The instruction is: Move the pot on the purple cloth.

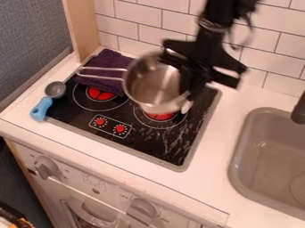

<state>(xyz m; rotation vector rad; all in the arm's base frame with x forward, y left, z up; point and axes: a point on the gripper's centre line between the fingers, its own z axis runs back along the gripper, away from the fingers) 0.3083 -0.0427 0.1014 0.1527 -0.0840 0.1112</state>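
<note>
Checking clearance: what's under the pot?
Past the lower edge of the pot, part of a red burner shows on the black stovetop. The white end of a small object also shows past the pot's right edge.

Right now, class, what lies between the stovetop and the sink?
A strip of white countertop lies between the stovetop and the sink, as the camera view shows.
</note>
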